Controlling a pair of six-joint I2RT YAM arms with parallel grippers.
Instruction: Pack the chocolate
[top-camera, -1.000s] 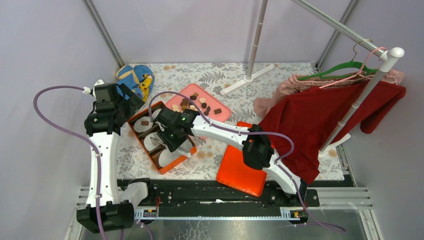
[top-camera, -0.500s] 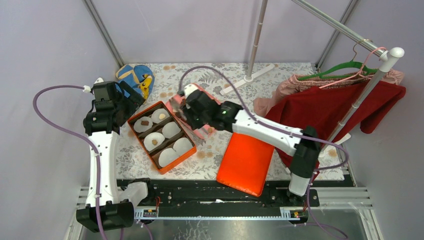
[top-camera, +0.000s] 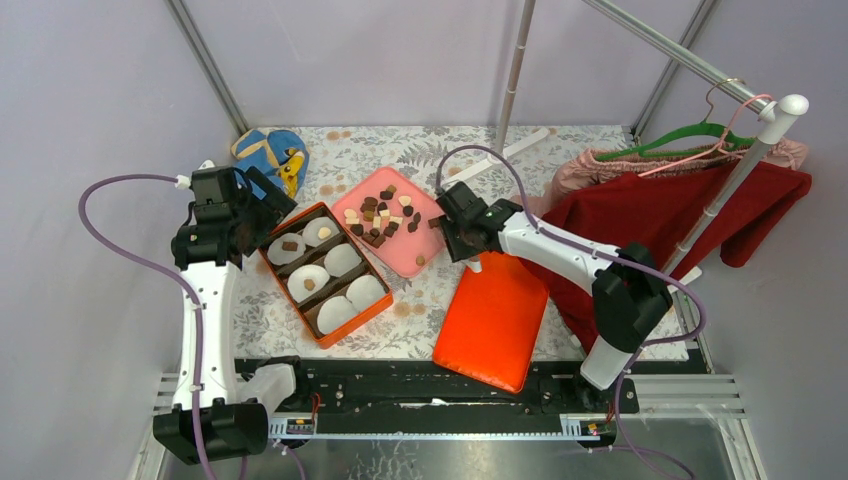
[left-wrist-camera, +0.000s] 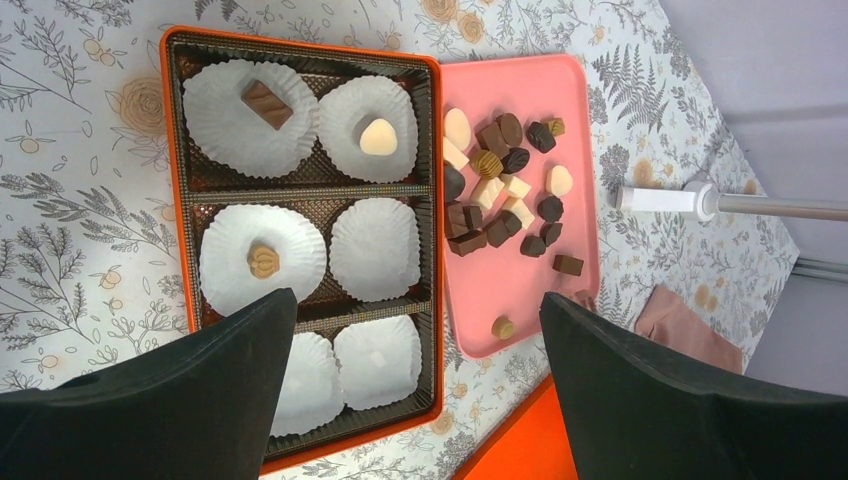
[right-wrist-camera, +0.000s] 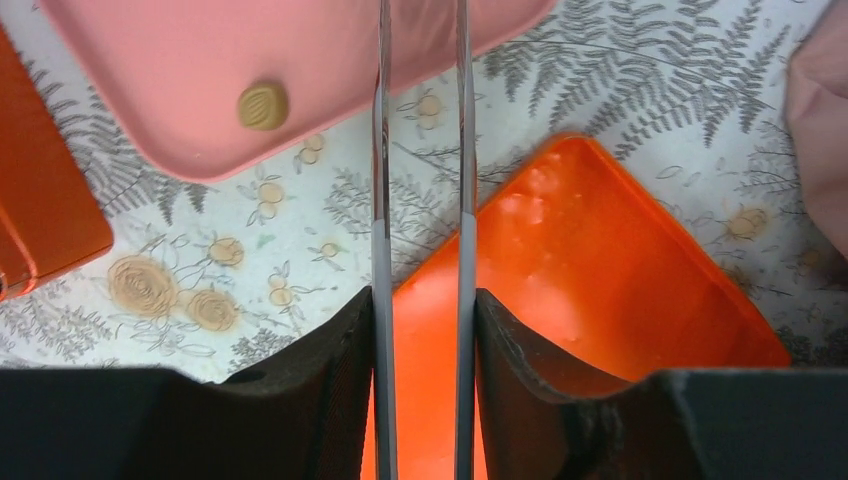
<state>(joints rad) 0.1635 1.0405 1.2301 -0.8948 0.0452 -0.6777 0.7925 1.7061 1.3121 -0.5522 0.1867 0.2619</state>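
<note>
The orange box (left-wrist-camera: 166, 180) held six white paper liners (left-wrist-camera: 375, 248) in three rows of two. Three carried chocolate: a brown bar (left-wrist-camera: 266, 103), a cream drop (left-wrist-camera: 378, 137) and a caramel piece (left-wrist-camera: 263, 259); the other three were bare. Touching the box's side lay the pink tray (left-wrist-camera: 480, 290) with the loose chocolate (left-wrist-camera: 500, 200), dark, light and cream pieces clustered at one end, and a lone tan piece (right-wrist-camera: 263, 104) near a corner. An orange lid (top-camera: 490, 325) lay flat on the floral worktop (top-camera: 400, 150), just beside the tray. The left hand (left-wrist-camera: 410, 305) hung above the box, spread wide and empty. The right hand (top-camera: 450, 240) hovered between tray and lid, its thin blades a narrow gap apart with nothing between them. Only the top view took in a blue-and-yellow bag (top-camera: 272, 152) at the back and a rail with a red garment (top-camera: 640, 230) and a green hanger (top-camera: 690, 135). The left wrist view showed which liners were filled.
</note>
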